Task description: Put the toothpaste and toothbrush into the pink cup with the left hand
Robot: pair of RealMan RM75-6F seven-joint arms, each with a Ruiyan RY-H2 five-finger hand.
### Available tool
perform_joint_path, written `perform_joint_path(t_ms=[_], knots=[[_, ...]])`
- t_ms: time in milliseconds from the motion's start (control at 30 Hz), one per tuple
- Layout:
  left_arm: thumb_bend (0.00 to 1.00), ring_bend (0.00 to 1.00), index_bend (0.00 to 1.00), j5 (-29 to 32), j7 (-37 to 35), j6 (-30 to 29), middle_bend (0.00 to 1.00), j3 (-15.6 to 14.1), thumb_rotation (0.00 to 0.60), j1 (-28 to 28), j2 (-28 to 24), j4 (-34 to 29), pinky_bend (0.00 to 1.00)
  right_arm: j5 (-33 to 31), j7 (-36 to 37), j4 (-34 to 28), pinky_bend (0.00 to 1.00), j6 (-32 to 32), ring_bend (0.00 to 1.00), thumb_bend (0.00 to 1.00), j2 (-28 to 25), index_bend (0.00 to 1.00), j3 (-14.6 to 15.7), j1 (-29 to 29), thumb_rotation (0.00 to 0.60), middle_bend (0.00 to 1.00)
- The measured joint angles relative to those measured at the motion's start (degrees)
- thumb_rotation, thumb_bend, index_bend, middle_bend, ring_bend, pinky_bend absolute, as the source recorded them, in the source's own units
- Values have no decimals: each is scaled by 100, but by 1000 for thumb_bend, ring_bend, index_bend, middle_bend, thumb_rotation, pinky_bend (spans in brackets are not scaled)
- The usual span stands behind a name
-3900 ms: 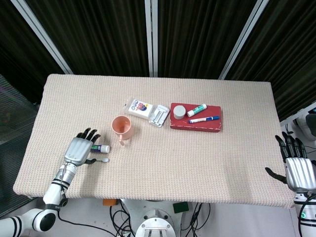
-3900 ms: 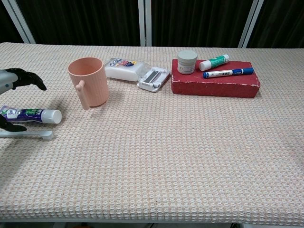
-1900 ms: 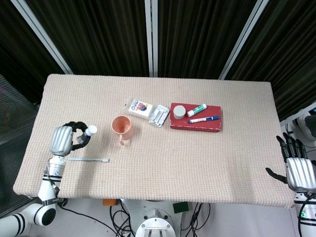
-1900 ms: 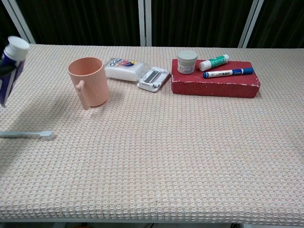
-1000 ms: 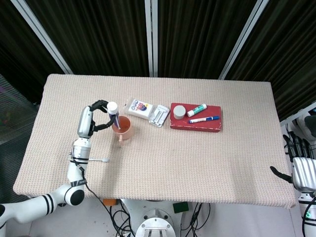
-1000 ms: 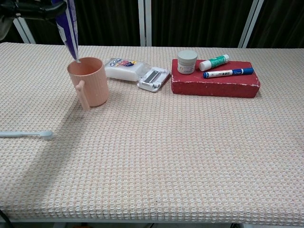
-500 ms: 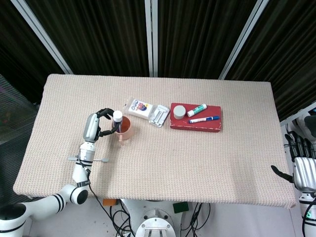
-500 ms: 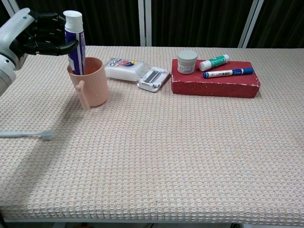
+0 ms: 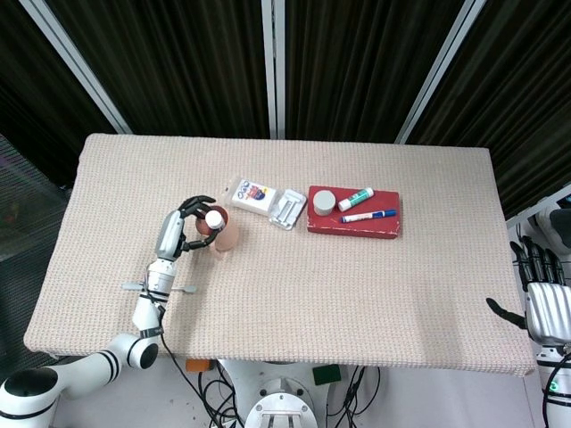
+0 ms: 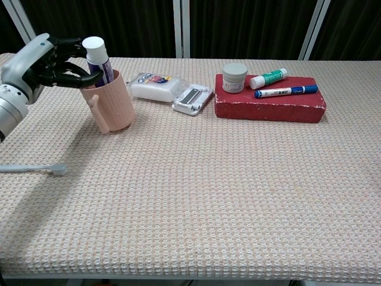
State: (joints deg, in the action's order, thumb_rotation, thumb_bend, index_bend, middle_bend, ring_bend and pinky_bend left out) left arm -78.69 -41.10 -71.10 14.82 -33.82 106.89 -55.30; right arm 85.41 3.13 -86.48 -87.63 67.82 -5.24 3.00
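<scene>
Gripping toothpaste (image 10: 97,59) in pink cup (image 10: 114,106), left hand (image 10: 37,63), toothbrush (image 10: 33,168) near table edge (image 10: 178,277)

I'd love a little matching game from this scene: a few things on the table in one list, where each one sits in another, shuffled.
Things:
1. toothpaste
2. toothbrush
3. blue marker
4. left hand

Places:
A. lying on the red block
B. standing in the pink cup
C. at the cup's rim, by the tube
D. flat on the table, near the left edge

Pairs: 1-B, 2-D, 3-A, 4-C
</scene>
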Motion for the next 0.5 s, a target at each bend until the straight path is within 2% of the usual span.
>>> perform_joint_path(t_ms=[133,267,500], knots=[[337,201,546,-13,-58,57,274,-37,600,-3,32,99,402,-11,3,11,0,13,0,271,10,0,3,0,600,0],[333,194,441,-41,-128,93,257,-78,600,1,33,150,389,-26,13,36,0,15,0,270,29,0,1,-3,600,0],[333,195,322,-118,-258,70,253,-153,600,38,33,225,385,-36,33,82,0,18,0,273,59,0,-1,-6,600,0]])
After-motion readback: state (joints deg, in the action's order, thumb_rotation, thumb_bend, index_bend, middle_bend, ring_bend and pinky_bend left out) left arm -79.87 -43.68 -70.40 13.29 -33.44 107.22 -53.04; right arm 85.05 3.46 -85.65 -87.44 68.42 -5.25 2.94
